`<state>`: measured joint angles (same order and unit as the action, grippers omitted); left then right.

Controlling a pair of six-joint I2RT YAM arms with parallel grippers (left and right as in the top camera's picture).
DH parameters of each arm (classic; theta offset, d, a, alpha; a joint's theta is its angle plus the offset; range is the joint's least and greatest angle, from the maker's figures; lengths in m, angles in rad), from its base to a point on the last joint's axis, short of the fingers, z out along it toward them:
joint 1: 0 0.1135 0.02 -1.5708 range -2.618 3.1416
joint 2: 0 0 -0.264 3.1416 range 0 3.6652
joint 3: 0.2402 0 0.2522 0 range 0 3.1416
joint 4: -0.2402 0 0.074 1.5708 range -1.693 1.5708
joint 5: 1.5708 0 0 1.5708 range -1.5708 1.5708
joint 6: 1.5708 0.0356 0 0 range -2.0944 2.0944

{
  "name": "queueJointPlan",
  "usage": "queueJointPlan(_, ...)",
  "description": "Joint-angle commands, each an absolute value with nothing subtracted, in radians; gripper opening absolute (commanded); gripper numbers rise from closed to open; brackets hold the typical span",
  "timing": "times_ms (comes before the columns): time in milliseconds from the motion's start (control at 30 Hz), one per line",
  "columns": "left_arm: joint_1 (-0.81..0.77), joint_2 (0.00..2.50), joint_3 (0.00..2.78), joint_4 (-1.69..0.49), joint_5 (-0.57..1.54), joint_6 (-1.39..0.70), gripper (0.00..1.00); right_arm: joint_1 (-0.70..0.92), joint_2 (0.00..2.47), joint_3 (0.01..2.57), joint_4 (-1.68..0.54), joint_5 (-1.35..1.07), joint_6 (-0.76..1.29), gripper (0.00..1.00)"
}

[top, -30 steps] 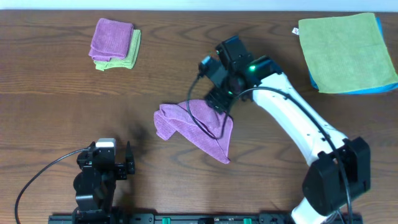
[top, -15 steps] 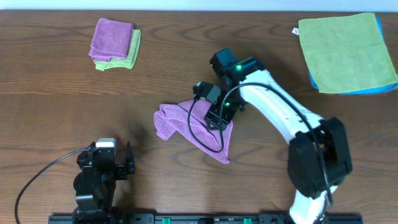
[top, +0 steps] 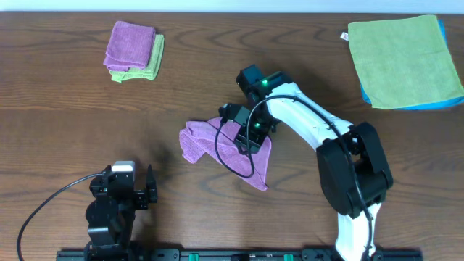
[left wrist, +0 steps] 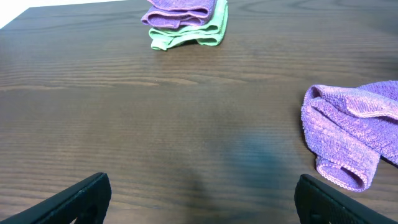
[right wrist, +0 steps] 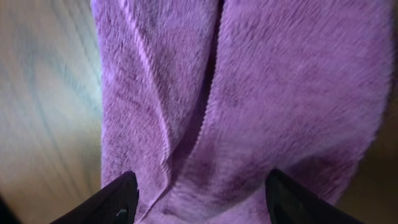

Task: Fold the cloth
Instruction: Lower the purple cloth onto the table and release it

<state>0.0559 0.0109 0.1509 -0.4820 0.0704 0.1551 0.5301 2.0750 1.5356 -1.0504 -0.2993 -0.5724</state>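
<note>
A crumpled purple cloth (top: pixel 210 148) lies at the middle of the table. My right gripper (top: pixel 246 130) hovers directly over the cloth's upper right part. In the right wrist view its fingers (right wrist: pixel 199 199) are open, with the purple cloth (right wrist: pixel 249 93) filling the space between and beyond them. My left gripper (top: pixel 119 192) rests near the table's front left edge. Its fingers (left wrist: pixel 202 199) are open and empty, and the cloth's left end (left wrist: pixel 348 134) lies ahead to the right.
A folded purple cloth on a folded green cloth (top: pixel 133 51) sits at the back left, also in the left wrist view (left wrist: pixel 185 22). A flat green cloth on a blue one (top: pixel 402 58) lies at the back right.
My right gripper has moved left and toward the front over the purple cloth, and its wrist has turned. The cloth has not moved. The left arm has not moved.
</note>
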Motion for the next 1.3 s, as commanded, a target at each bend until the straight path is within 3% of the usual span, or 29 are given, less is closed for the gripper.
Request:
queueJointPlan(0,0.052,0.004,0.136,-0.49,0.06,0.165,0.96,0.534,2.082,1.534,-1.023,-0.288,-0.573,0.65)
queueJointPlan(300,0.052,0.004,0.137,-0.49,0.06,0.165,0.95,0.533,2.096,1.534,-1.013,-0.277,-0.573,0.67)
queueJointPlan(400,0.052,0.004,0.137,-0.49,0.06,0.165,0.95,0.533,2.115,1.534,-1.011,-0.277,-0.569,0.61)
queueJointPlan(467,0.052,0.004,0.136,-0.49,0.06,0.165,0.95,0.533,2.127,1.534,-1.005,-0.277,-0.569,0.5)
queueJointPlan(633,0.052,0.004,0.137,-0.49,0.06,0.165,0.95,0.533,2.132,1.534,-0.969,-0.205,-0.542,0.01)
queueJointPlan(1000,0.052,0.004,0.136,-0.49,0.06,0.165,0.96,0.523,2.08,1.592,-0.842,0.063,-0.439,0.01)
queueJointPlan(1267,0.052,0.004,0.136,-0.49,0.06,0.165,0.95,0.412,2.078,1.61,-0.647,0.233,-0.372,0.01)
